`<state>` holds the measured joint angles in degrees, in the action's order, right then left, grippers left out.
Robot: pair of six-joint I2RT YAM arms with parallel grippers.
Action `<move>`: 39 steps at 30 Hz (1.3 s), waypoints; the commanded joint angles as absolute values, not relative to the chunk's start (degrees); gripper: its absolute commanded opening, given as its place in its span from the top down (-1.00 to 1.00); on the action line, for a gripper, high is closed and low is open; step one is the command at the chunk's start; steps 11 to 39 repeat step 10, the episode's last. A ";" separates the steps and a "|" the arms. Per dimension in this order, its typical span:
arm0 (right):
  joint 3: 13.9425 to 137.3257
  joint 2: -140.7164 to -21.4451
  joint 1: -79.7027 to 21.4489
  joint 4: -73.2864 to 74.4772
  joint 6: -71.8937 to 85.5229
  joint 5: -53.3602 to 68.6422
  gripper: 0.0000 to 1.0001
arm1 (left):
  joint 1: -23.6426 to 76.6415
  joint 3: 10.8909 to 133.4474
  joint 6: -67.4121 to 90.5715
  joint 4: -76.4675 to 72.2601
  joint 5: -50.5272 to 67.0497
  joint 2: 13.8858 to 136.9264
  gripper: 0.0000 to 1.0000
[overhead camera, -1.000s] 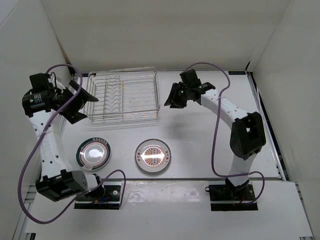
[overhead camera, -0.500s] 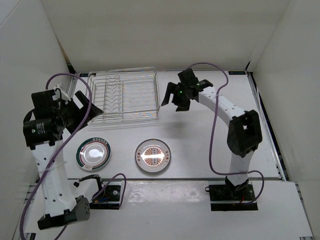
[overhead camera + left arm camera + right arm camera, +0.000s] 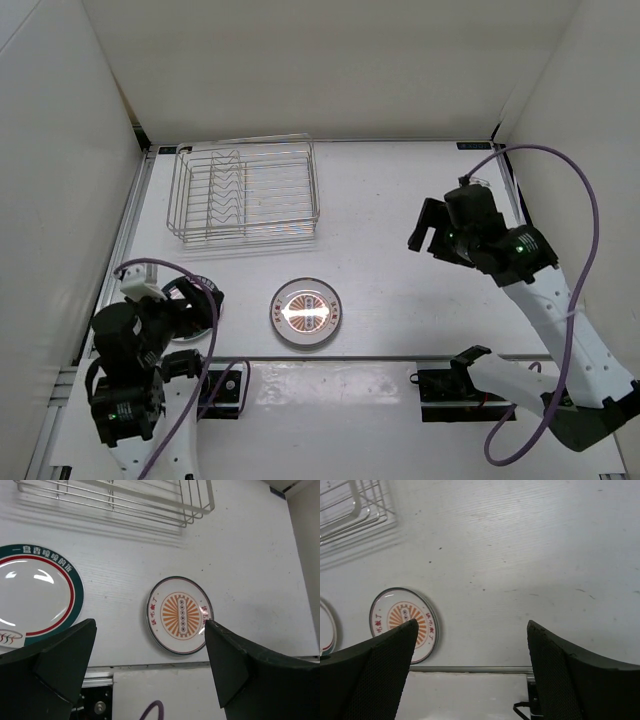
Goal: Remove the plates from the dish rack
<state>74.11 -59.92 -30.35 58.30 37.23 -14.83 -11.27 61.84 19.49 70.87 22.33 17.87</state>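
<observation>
The green-rimmed plate (image 3: 35,597) carries a row of white Chinese characters along the top of its dark green band, plus a small red-and-green mark at its lower edge. I cannot read either. The sunburst plate (image 3: 180,615) has red characters on each side of its orange rays and a column of small rings down the centre, also too small to read.

Counted: 2 plates, 1 dish rack (image 3: 245,190), and 2 grippers with 2 fingers each.

Both plates are round, glossy and white, and both catch glare. The sunburst plate has a thin dark rim, while the other has a red ring inside the green. The rack is a rectangle of silver wire with thin parallel bars and zigzag dividers. The table (image 3: 380,200) is white with a faint grain and a few dark specks.

The left gripper (image 3: 150,625) is spread wide and holds nothing. Its fingers are dark, matte wedges. The sunburst plate lies flat on the table below the gap, nearer the right finger. The green-rimmed plate lies flat just by the left finger, and the rack sits ahead of the tips.

The right gripper (image 3: 472,624) is also spread wide with nothing between its fingers — these show a fine mesh texture. The sunburst plate lies below by its left finger, partly hidden behind it, and a corner of the rack shows far ahead to the left.
</observation>
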 commanded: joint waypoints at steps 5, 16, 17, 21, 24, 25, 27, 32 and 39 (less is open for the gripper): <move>75.84 -57.31 -30.32 68.37 35.08 -25.57 -0.81 | -11.16 54.57 15.64 65.11 22.77 20.98 -1.00; 79.62 -60.02 -30.32 69.96 27.69 -30.31 -0.81 | -11.16 40.45 12.30 53.02 15.92 16.02 -1.00; 79.62 -60.02 -30.32 69.96 27.69 -30.31 -0.81 | -11.16 40.45 12.30 53.02 15.92 16.02 -1.00; 79.62 -60.02 -30.32 69.96 27.69 -30.31 -0.81 | -11.16 40.45 12.30 53.02 15.92 16.02 -1.00; 79.62 -60.02 -30.32 69.96 27.69 -30.31 -0.81 | -11.16 40.45 12.30 53.02 15.92 16.02 -1.00; 79.62 -60.02 -30.32 69.96 27.69 -30.31 -0.81 | -11.16 40.45 12.30 53.02 15.92 16.02 -1.00; 79.62 -60.02 -30.32 69.96 27.69 -30.31 -0.81 | -11.16 40.45 12.30 53.02 15.92 16.02 -1.00; 79.62 -60.02 -30.32 69.96 27.69 -30.31 -0.81 | -11.16 40.45 12.30 53.02 15.92 16.02 -1.00; 79.62 -60.02 -30.32 69.96 27.69 -30.31 -0.81 | -11.16 40.45 12.30 53.02 15.92 16.02 -1.00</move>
